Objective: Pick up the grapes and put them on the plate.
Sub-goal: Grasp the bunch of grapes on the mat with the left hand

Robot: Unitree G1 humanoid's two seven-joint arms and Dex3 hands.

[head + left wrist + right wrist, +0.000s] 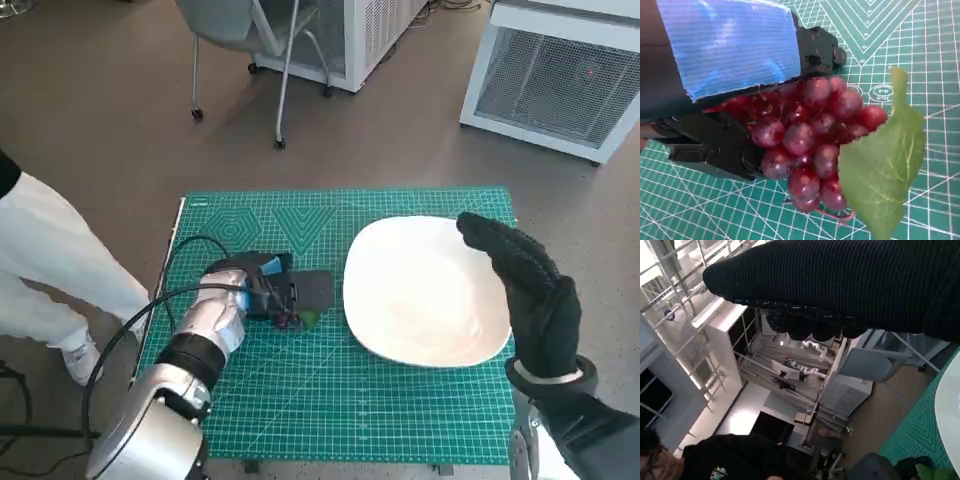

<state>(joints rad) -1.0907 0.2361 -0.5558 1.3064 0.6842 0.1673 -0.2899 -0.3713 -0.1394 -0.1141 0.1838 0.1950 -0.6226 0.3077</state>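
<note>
The left hand [272, 283] rests low on the green cutting mat [330, 400], just left of the white plate [425, 290]. Its black fingers [715, 145] are clamped around a bunch of red grapes [810, 150]; the left wrist view shows the grapes pressed between the fingers and the blue-taped back of the hand. A green leaf [885, 175] attached to the bunch hangs on the side away from the hand. The grapes sit at the mat surface, beside the plate and not on it. The right hand [530, 290] hovers over the plate's right edge, upright, fingers extended and together, holding nothing. A person [50, 270] stands left of the table.
</note>
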